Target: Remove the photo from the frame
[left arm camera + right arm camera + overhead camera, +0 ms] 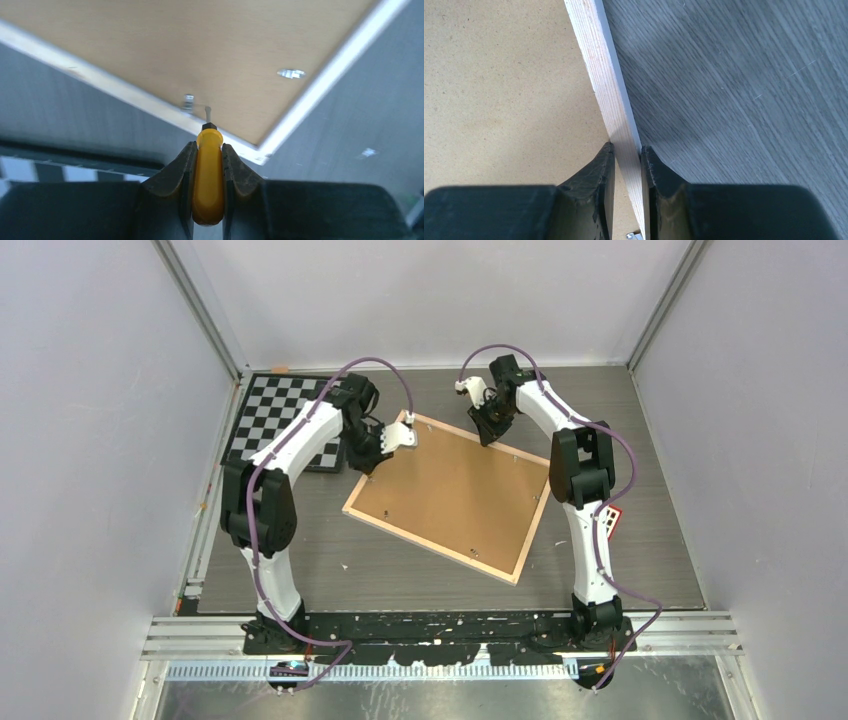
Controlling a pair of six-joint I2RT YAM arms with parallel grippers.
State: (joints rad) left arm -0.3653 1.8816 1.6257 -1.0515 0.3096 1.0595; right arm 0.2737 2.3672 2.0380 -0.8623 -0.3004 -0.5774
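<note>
Currently 1 frame (448,498) face-down; L claw (208,146) grips 1 yellow screwdriver (208,180), R claw (626,147) pinches frame rim.

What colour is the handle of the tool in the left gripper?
The handle is yellow; left wrist view shows it best.

Large rectangular wood-rimmed frame (447,498): lay back-up, skewed, mid grey wood-grain table (640,570). Black-and-white checkerboard (270,410): lay behind-left of frame, near it. Yellow-handled screwdriver (208,170): tip hung over frame's back panel, just inside its left rim.

The grey wood-grain table (400,580) carries the frame (450,495), back up, and a checkerboard (265,410).
</note>
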